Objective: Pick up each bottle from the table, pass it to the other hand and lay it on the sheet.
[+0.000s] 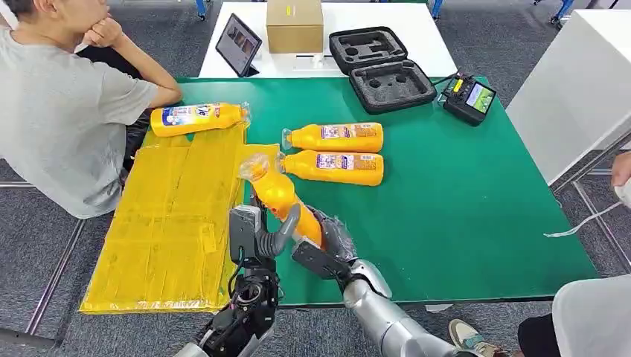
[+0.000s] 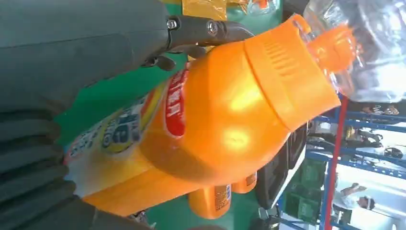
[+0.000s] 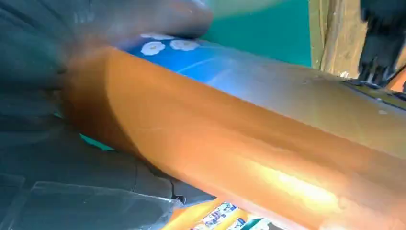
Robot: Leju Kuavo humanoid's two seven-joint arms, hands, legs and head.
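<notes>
An orange bottle (image 1: 279, 195) with a clear plastic wrap over its cap is held tilted above the near edge of the green table (image 1: 461, 208), cap pointing away from me. My right hand (image 1: 327, 242) grips its lower end (image 3: 249, 143). My left hand (image 1: 257, 234) wraps its middle, thumb against the bottle's side (image 2: 210, 124). Beside them on the left lies the yellow sheet (image 1: 171, 223). A second bottle (image 1: 197, 117) rests at the sheet's far edge. Two others (image 1: 335, 137) (image 1: 335, 167) lie side by side on the table beyond the held one.
A seated person (image 1: 59, 111) leans an elbow on the table's far left corner. An open black case (image 1: 379, 67), a remote controller (image 1: 469, 97), a cardboard box (image 1: 295, 26) and a tablet (image 1: 238, 44) stand at the back. Another person (image 1: 595, 312) is at the right edge.
</notes>
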